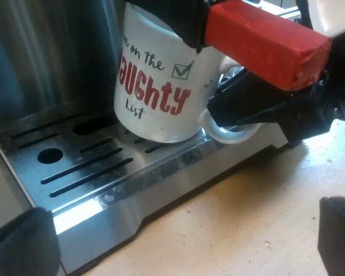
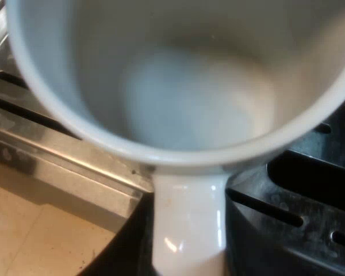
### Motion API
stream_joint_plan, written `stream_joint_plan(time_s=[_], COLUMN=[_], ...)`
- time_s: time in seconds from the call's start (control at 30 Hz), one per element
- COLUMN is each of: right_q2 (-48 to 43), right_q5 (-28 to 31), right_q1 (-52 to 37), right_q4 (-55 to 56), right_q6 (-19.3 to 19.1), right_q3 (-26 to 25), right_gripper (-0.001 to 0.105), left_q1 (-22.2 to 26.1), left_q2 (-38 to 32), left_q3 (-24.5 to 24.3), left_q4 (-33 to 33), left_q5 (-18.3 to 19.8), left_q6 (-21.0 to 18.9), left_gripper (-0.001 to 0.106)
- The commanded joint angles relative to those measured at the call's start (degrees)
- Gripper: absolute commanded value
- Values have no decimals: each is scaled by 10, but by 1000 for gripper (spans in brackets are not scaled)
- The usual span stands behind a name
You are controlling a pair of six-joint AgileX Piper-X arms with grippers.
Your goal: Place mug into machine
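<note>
A white mug (image 1: 161, 86) with red "Naughty List" lettering sits at the drip tray (image 1: 75, 172) of the espresso machine, under the holder's red handle end (image 1: 264, 40). I cannot tell whether its base rests on the grate or hangs just above it. My right gripper (image 1: 259, 106) is shut on the mug's handle (image 1: 230, 133). From above, the mug's inside (image 2: 190, 86) is bare, and its handle (image 2: 190, 218) runs between my right gripper's (image 2: 190, 256) dark fingers (image 2: 123, 253). My left gripper (image 1: 181, 230) is open over the wooden tabletop (image 1: 247, 218), short of the tray, holding nothing.
The slotted metal drip tray (image 2: 57, 149) has a raised front lip at the tabletop (image 2: 23, 230). The machine's steel wall (image 1: 40, 52) rises behind the tray. A black finger of my right gripper (image 2: 310, 218) lies beside the mug's handle.
</note>
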Motion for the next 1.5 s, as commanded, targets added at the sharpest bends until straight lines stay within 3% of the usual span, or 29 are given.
stream_joint_plan(time_s=[0.03,0.33,0.37,0.43,0.5,0.7,0.87,1.0,1.2,1.4,1.5], right_q2=[-5,-5,-5,-5,-5,-5,-18,-36,-63,-64,-57], right_q5=[0,-6,-5,-5,-5,9,9,22,54,70,70], right_q1=[-1,-1,-1,-1,-1,-1,7,15,41,44,44], right_q4=[-19,-19,-19,-19,-19,-19,18,57,20,-121,-238], right_q6=[-11,-11,-11,-11,-11,-11,-11,-11,-11,-17,-48], right_q3=[-9,-9,-9,-9,-9,-9,-9,-6,32,89,120], right_gripper=[0,1,21,40,49,58,73,74,74,72,63], left_q1=[-3,-3,-3,-3,-3,-3,-3,-3,-3,-3,-3], left_q2=[-3,-3,-3,-3,-3,-3,-3,-3,-3,-3,-3], left_q3=[-1,-1,-1,-1,-1,-1,-2,-6,-6,-6,-6], left_q4=[-14,-27,-27,-27,-27,-27,-27,-28,-28,-28,-28], left_q5=[4,4,4,4,4,16,16,16,14,14,14], left_q6=[-6,-6,-6,-6,-6,-6,-6,-6,-6,-6,-6], left_gripper=[93,93,93,93,93,93,93,93,93,93,93])
